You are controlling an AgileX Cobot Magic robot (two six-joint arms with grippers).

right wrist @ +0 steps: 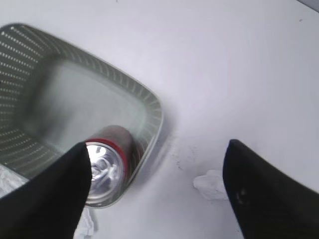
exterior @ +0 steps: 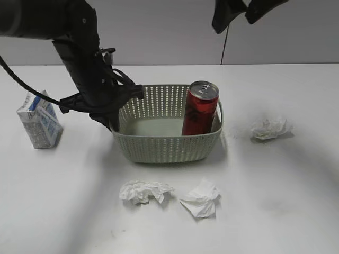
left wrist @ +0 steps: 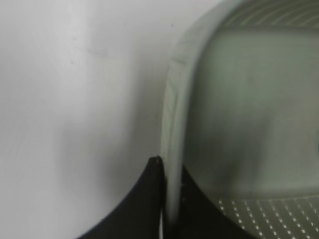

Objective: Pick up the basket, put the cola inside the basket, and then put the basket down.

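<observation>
The pale sage-green basket stands on the white table. The red cola can stands upright inside it, against the right wall. My left gripper is shut on the basket's left wall; in the left wrist view the wall sits pinched between the two black fingers. My right gripper is open and empty, high above the table at the top of the exterior view. The right wrist view looks down on the basket and the can's silver top between the spread fingers.
A white-and-blue carton stands left of the basket. Crumpled white tissues lie in front of the basket and to its right, the latter also in the right wrist view.
</observation>
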